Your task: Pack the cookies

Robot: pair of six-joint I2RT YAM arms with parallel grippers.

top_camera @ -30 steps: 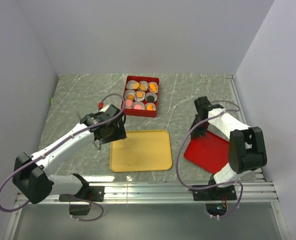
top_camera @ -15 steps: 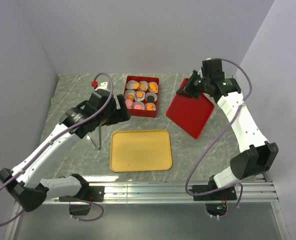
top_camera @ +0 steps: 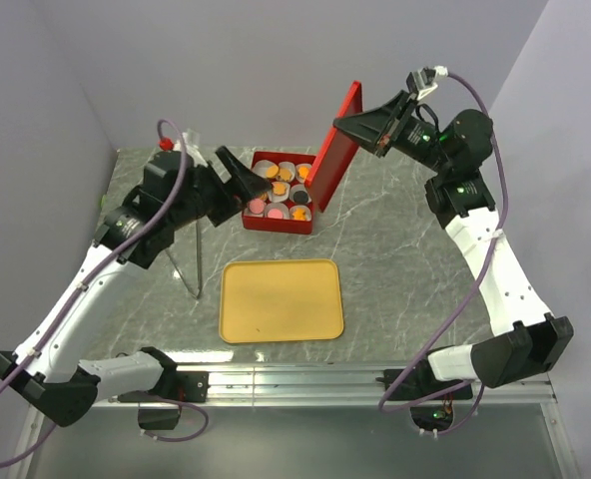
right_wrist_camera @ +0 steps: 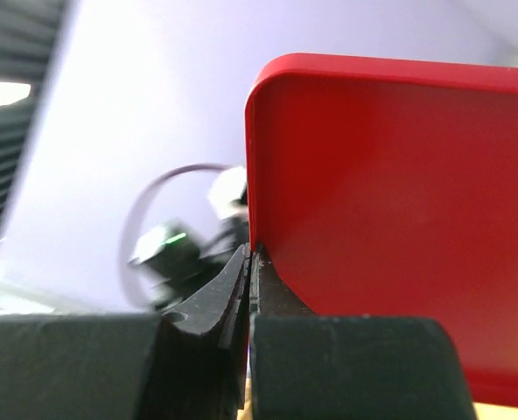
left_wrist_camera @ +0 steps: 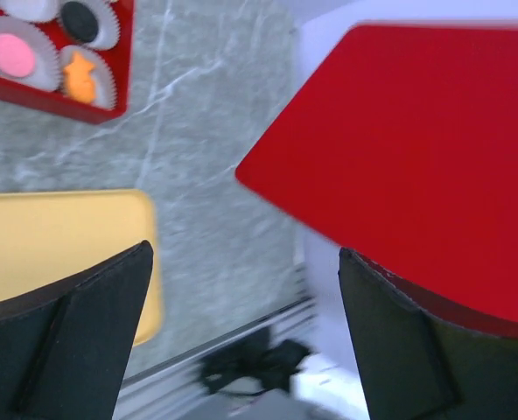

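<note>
The cookies (top_camera: 279,189) sit in white paper cups in a red box (top_camera: 276,224) at the back middle of the table: orange, pink and black pieces. The left wrist view shows a pink round (left_wrist_camera: 12,54), an orange piece (left_wrist_camera: 82,75) and a black round (left_wrist_camera: 82,19). My right gripper (top_camera: 343,124) is shut on the edge of the red lid (top_camera: 333,150), held steeply tilted in the air above the box's right side. The pinch shows in the right wrist view (right_wrist_camera: 252,255), on the lid (right_wrist_camera: 390,210). My left gripper (top_camera: 243,184) is open and empty, raised at the box's left side (left_wrist_camera: 244,254). The lid also shows in the left wrist view (left_wrist_camera: 425,149).
A yellow tray (top_camera: 281,299) lies bare in front of the box, also in the left wrist view (left_wrist_camera: 58,241). Grey walls enclose the marble table on three sides. A metal rail (top_camera: 305,377) runs along the near edge.
My right arm swung the red lid up and left, from low on the right to steeply tilted above the box's right side. My left arm rose and moved toward the box.
</note>
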